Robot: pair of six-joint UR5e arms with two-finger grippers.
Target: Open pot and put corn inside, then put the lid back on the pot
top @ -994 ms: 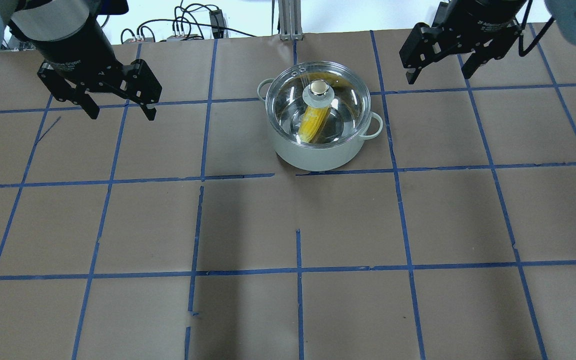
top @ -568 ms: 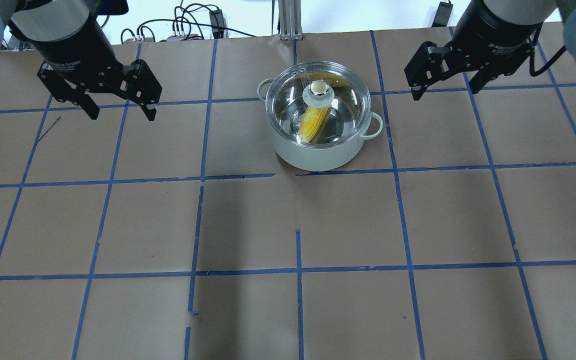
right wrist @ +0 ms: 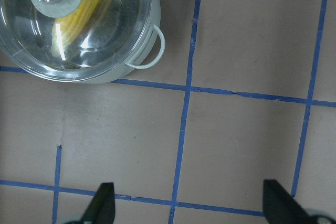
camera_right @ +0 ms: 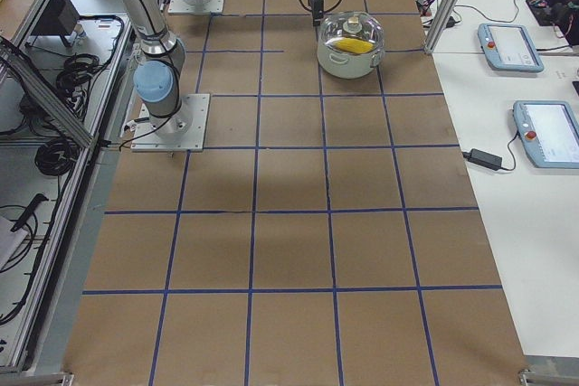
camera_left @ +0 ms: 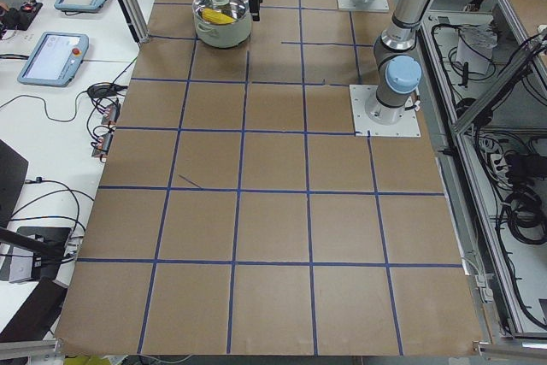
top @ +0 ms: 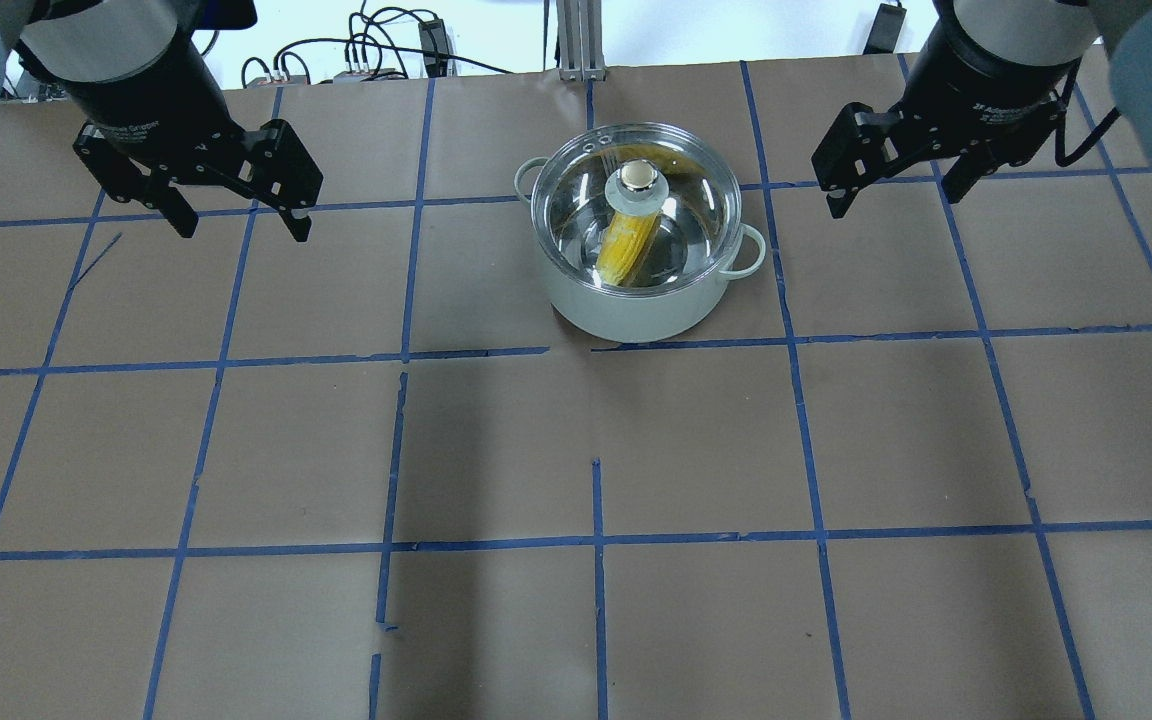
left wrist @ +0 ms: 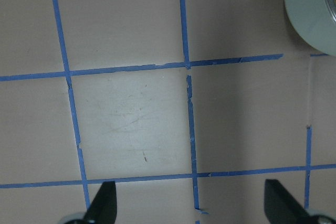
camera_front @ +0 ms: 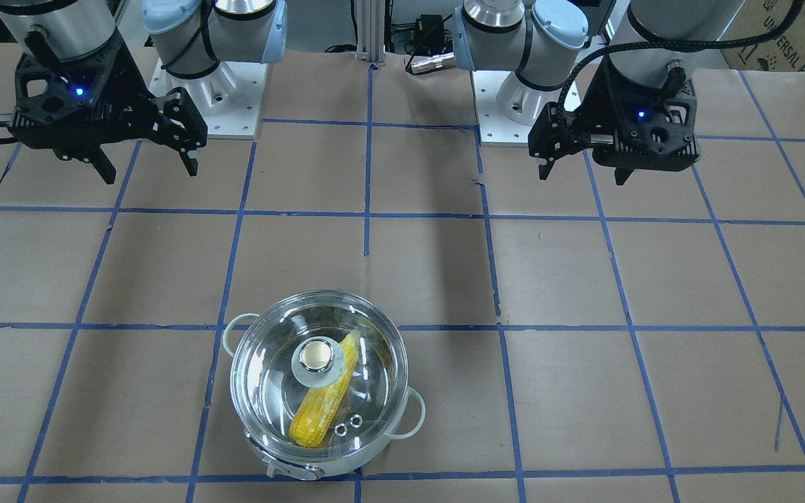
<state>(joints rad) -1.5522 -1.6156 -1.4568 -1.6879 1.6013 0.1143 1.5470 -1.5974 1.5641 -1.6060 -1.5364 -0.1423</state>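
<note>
The steel pot (top: 626, 305) stands on the table's far middle, with the glass lid (top: 676, 215) seated on it. The yellow corn (top: 626, 245) lies inside, seen through the lid, partly under the knob (top: 638, 177). The pot (camera_front: 305, 464), lid (camera_front: 270, 377) and corn (camera_front: 318, 412) also show in the front-facing view. My left gripper (top: 241, 225) is open and empty, well left of the pot. My right gripper (top: 894, 200) is open and empty, right of the pot. The right wrist view shows the lid (right wrist: 105, 35) and corn (right wrist: 79, 11) at upper left.
Blue tape lines grid the brown table. Cables (top: 376, 50) and an aluminium post (top: 576, 40) are at the far edge. The arm bases (camera_front: 214, 91) stand on the robot's side. The pot wall (left wrist: 315, 19) shows at the left wrist view's top right corner.
My right gripper has moved a little down and to the right in the overhead view, still open. The left gripper, pot, lid and corn have not moved.
</note>
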